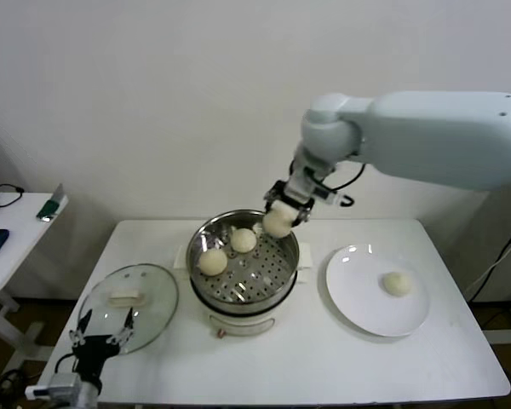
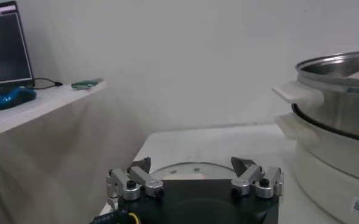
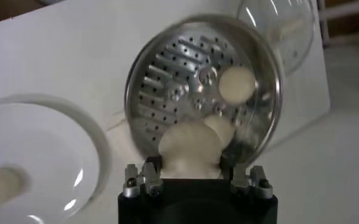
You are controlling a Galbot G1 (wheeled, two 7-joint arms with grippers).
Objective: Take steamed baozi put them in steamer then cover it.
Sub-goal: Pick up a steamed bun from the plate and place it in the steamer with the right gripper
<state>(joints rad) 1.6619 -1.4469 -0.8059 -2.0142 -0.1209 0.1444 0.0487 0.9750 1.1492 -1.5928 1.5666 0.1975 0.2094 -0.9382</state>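
Head view: right end effector (image 1: 280,218) clamped on cream-white round dough bun (image 1: 278,223), hovering over far rim of shiny round steel steamer pot (image 1: 285,278). Drop here, bun might clip rim, roll onto tabletop. Left end effector (image 1: 100,334) wide open, idle by clear glass lid (image 1: 153,294).

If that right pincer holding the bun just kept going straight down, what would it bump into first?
Probably the steamer: the right pincer holds a baozi above its far rim, so the bun would likely meet the perforated tray, perhaps the rim; depth is unclear.
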